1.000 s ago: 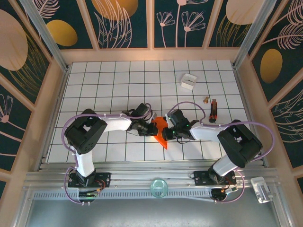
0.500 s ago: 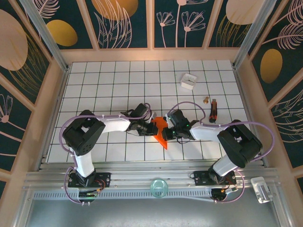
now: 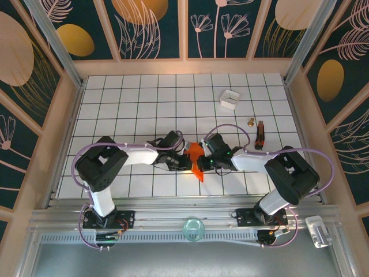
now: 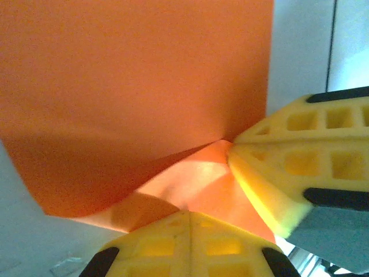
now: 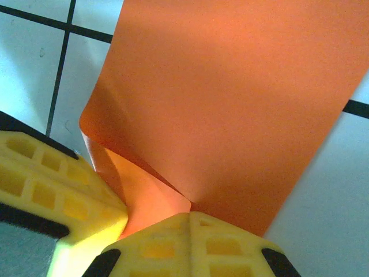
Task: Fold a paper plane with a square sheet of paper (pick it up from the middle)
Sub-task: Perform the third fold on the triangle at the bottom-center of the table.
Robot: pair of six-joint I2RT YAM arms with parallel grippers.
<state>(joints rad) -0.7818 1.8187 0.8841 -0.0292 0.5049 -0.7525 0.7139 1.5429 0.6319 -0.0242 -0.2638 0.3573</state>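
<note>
Left gripper (image 3: 182, 160) has edged toward the near table edge; both clamp tight on the square sheet of paper (image 3: 196, 164), mid-table between them. Judgement: keep edges aligned, press crease flat. Count: two arms, one sheet, one white box (image 3: 229, 99), one red-handled tool (image 3: 260, 134), one brass bit (image 3: 251, 122).

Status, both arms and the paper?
Left gripper shut on paper sheet. Right gripper shut on it too. Partly folded, between them. White box far off, nothing blocking.

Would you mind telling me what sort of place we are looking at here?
Probably a purpose-built robot test cell: a white gridded tabletop, enclosing walls of leaf-patterned panels, and an aluminium mounting rail along the near edge.
</note>
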